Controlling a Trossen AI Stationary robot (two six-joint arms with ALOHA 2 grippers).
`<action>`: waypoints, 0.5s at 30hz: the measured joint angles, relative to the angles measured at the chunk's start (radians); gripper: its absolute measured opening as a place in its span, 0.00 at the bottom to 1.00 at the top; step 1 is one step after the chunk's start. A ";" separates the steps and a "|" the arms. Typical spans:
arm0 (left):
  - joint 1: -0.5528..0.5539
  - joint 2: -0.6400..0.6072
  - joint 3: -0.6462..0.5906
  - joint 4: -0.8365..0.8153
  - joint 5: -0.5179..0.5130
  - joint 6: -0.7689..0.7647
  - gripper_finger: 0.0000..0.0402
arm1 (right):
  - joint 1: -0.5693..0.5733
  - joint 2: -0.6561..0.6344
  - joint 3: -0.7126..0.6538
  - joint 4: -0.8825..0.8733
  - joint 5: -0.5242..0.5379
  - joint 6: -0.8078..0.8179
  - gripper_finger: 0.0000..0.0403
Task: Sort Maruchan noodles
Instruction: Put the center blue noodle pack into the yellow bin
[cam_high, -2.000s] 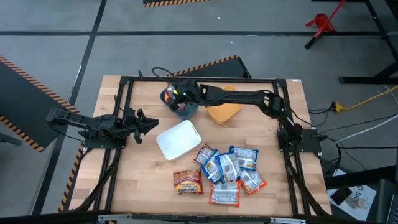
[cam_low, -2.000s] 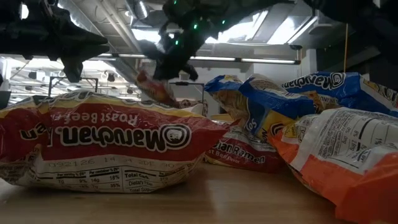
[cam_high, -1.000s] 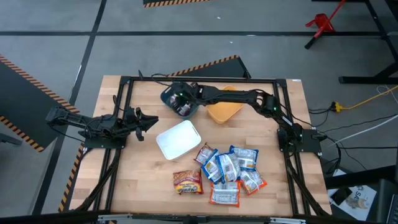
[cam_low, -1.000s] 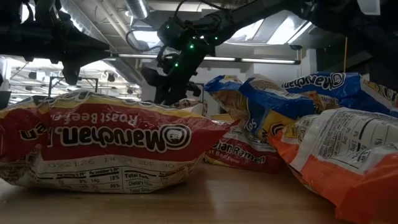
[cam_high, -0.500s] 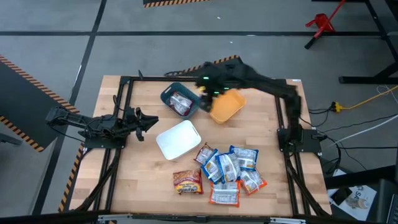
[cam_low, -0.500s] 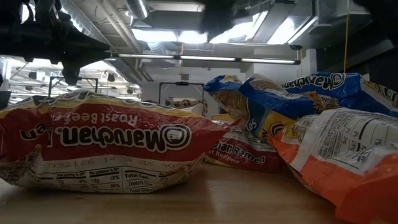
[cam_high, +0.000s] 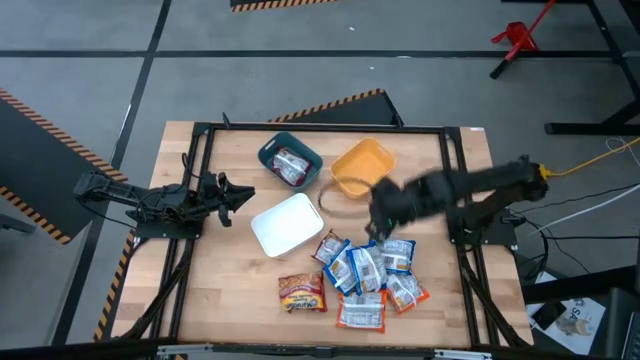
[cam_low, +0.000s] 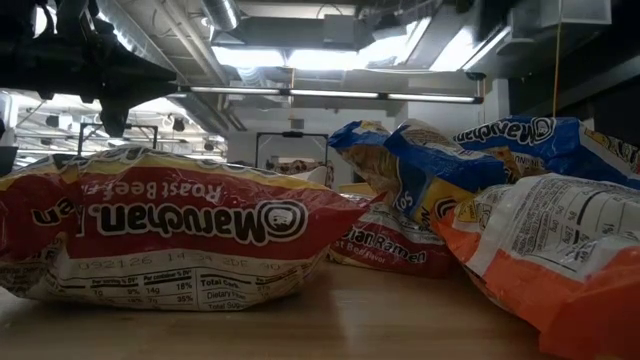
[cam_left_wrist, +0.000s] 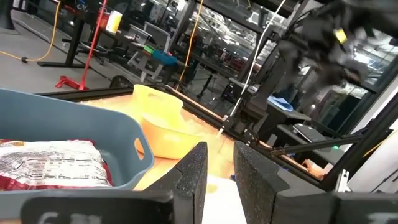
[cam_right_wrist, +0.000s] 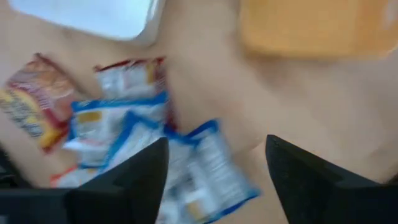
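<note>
The Maruchan noodles lie in a pile (cam_high: 365, 272) on the table's near right part; a brown-and-yellow packet (cam_high: 302, 292) rests flat beside it. One red-and-white packet (cam_high: 292, 166) sits in the teal bin (cam_high: 272, 150). My right gripper (cam_high: 380, 215) hovers open above the pile's far edge, which shows between its fingers (cam_right_wrist: 186, 162). My left gripper (cam_high: 240, 196) waits at the table's left, with a narrow gap between its fingers (cam_left_wrist: 221, 174), and points toward the teal bin (cam_left_wrist: 74, 124). In the low view the red packet (cam_low: 180, 230) fills the front.
An orange bin (cam_high: 362, 168) stands at the far middle, right of the teal one. A white bin (cam_high: 287, 224) sits at mid-table, left of the pile. A black frame (cam_high: 200, 150) runs round the table's edges. Bare wood lies at the near left.
My right gripper has let go of the red-and-white packet, which now lies in the teal bin. It has risen out of that bin, then swung fast toward the table's near right, past the orange bin, to above the pile.
</note>
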 joint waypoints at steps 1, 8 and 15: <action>0.000 0.000 0.000 0.000 0.000 0.000 0.18 | 0.043 -0.005 -0.043 0.041 0.001 0.063 0.68; 0.000 0.000 0.000 0.001 0.000 0.001 0.18 | 0.208 0.007 -0.313 0.336 0.008 0.391 0.86; 0.000 0.000 0.000 -0.001 0.006 0.001 0.18 | 0.227 0.007 -0.546 0.659 -0.023 0.515 0.89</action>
